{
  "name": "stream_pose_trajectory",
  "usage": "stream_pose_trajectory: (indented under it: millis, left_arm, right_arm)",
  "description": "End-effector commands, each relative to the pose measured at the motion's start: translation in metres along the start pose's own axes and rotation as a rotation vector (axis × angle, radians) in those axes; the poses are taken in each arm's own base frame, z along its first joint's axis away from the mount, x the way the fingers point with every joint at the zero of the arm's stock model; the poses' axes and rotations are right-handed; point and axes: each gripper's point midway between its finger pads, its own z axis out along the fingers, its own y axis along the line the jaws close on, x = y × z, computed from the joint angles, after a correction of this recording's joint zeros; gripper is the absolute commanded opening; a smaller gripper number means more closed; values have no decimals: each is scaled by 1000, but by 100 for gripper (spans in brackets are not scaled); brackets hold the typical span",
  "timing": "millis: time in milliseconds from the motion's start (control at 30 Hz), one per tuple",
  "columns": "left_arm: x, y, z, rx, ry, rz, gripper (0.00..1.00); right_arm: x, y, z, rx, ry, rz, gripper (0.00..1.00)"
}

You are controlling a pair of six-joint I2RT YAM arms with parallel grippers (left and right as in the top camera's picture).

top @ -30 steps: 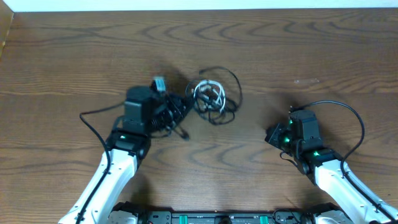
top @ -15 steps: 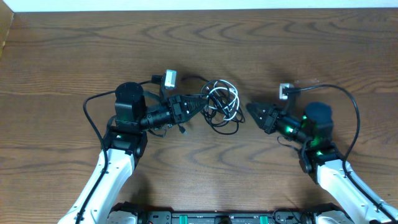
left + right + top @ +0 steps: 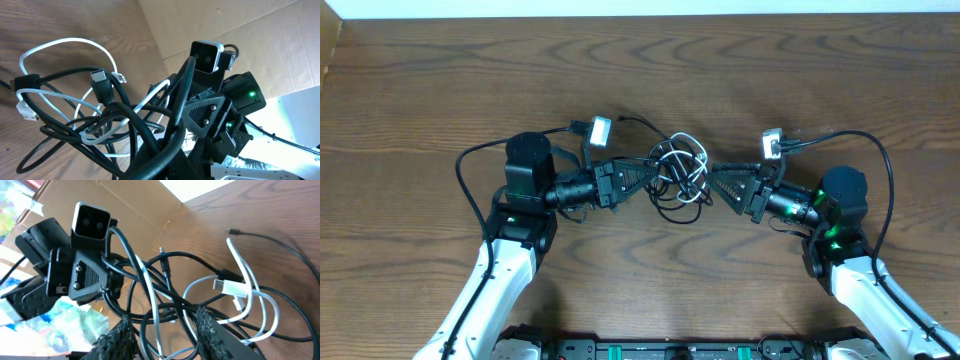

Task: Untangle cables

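Note:
The cables (image 3: 682, 172) form one knot of black cords and a white one in the middle of the table. My left gripper (image 3: 655, 178) points right with its tip in the knot's left side, shut on black strands. In the left wrist view, black cords (image 3: 125, 112) crowd the lens and a white loop (image 3: 65, 45) lies beyond. My right gripper (image 3: 713, 178) points left at the knot's right side, open. In the right wrist view, the right gripper (image 3: 167, 337) has several black and white strands (image 3: 240, 272) between its fingers (image 3: 215, 335).
Each arm's thick black lead loops out over the wood, on the left (image 3: 468, 185) and on the right (image 3: 885, 170). The far table edge (image 3: 640, 14) runs along the top. Part of a cardboard box (image 3: 328, 50) shows at the upper left corner.
Both arms swung in toward the middle and now face each other across the knot. The right gripper opened and came onto the knot's right side. The knot shifted slightly right.

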Motion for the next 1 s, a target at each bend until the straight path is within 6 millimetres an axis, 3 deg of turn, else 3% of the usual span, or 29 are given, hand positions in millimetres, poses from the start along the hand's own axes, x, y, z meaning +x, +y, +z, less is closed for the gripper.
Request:
stream_pose_trajectory:
  millis: [0, 200, 333, 467, 700, 833, 967]
  left_arm:
    - [1, -9, 1, 31, 21, 42, 8]
    - [8, -13, 9, 32, 39, 48, 8]
    - [11, -15, 12, 41, 54, 50, 8]
    - [10, -14, 11, 39, 47, 62, 8]
    - [1, -9, 3, 21, 16, 55, 8]
    - [-2, -7, 1, 15, 5, 54, 8]
    - [-2, -7, 1, 15, 5, 53, 8]
  right_arm:
    - [6, 9, 3, -34, 28, -5, 38]
    - [14, 15, 16, -33, 37, -11, 24]
    - [3, 3, 18, 49, -36, -39, 2]
    - [-17, -18, 6, 145, -122, -46, 1]
    - [-56, -51, -46, 238, -249, -6, 1]
    - [-76, -73, -94, 325, -344, 37, 2]
    - [-81, -105, -151, 467, -446, 157, 2]
